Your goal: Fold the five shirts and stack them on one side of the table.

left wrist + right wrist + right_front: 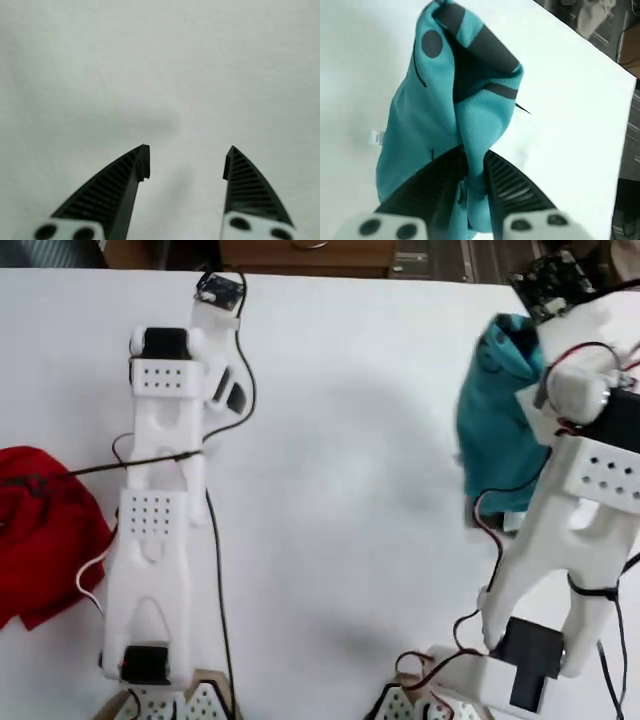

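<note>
**A:** Which step is in hand?

**B:** An early one, I'd judge: no folded stack is to be seen. At nine o'clock on the worktop (350,460) a red shirt (45,525) lies bunched and unfolded. Just right of it the left hand (188,155) hangs released, jaws wide apart over bare worktop, grasping nothing.

**A:** And further right?

**B:** At two o'clock the right hand (475,167) is clenched on a gathered fold of the teal shirt (445,110), which trails from it in a twisted bundle. I cannot tell whether its far end rests on the worktop.

**A:** So what does the next move call for?

**B:** Probably carrying the teal shirt toward the middle and spreading it flat. The free left hand would likely need to take a second corner.

**A:** Is there room?

**B:** The centre, between the two arms, lies open. The teal shirt sits near the far edge at two o'clock, so the pull should come inward, toward six.
</note>
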